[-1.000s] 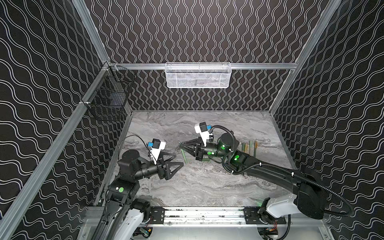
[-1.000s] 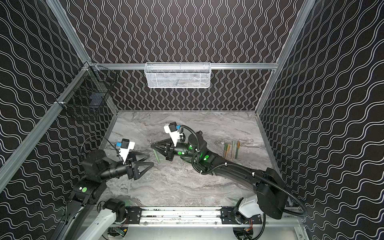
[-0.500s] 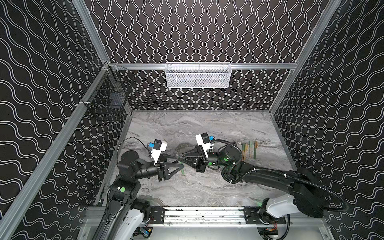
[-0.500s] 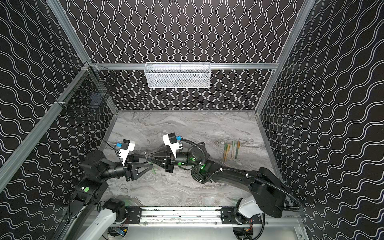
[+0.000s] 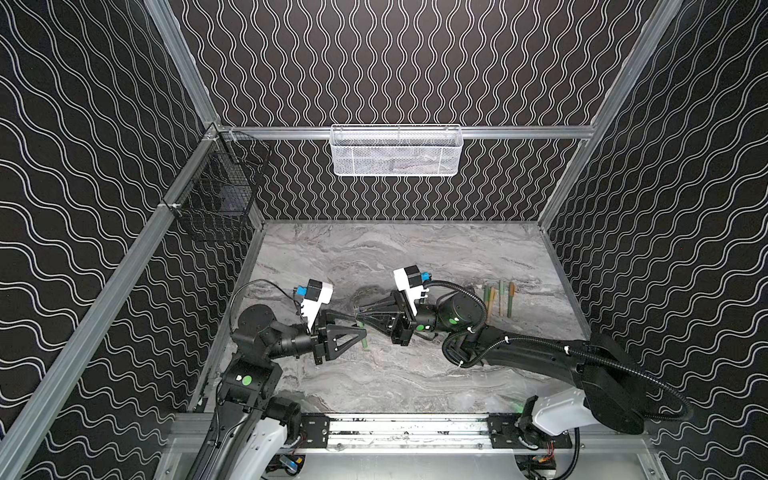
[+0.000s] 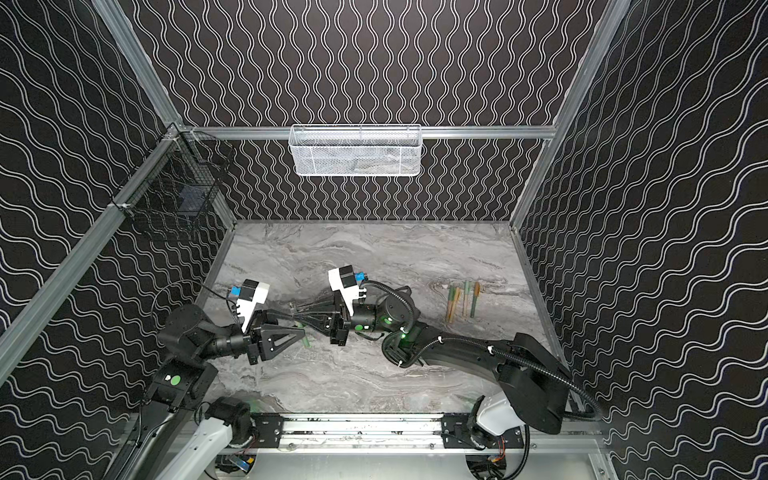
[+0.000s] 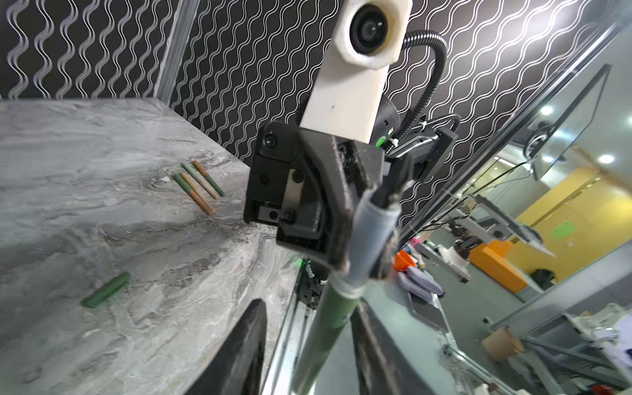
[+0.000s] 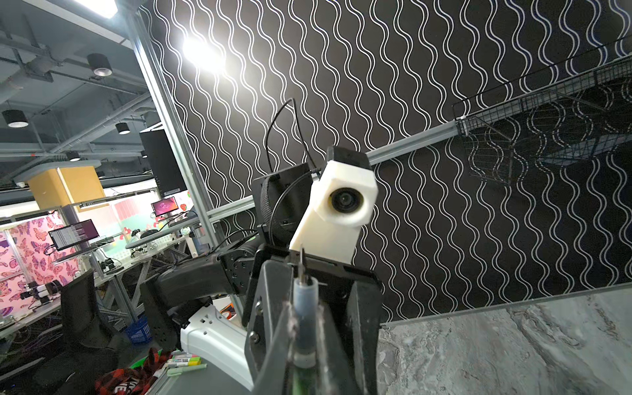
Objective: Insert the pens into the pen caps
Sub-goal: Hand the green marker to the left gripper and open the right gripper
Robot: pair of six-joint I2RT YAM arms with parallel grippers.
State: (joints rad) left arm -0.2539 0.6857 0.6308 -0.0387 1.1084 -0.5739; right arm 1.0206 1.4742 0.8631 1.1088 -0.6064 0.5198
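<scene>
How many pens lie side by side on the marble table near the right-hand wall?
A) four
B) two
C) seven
A: both top views show four pens, each partly green and partly orange-tan, lying close together on the marble table.

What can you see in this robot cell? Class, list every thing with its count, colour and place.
table: 1, grey marble, cell floor
mesh basket: 1, white, back rail
wire basket: 1, black, left rail
lying pens: 4, part green part orange, side by side, table's right
loose cap: 1, green, on the table, left of centre
held pen: 1, green barrel, grey end, raised above the table
right claw: 1, black, shut on the held pen's grey end
left claw: 1, black, open around its green barrel
</scene>
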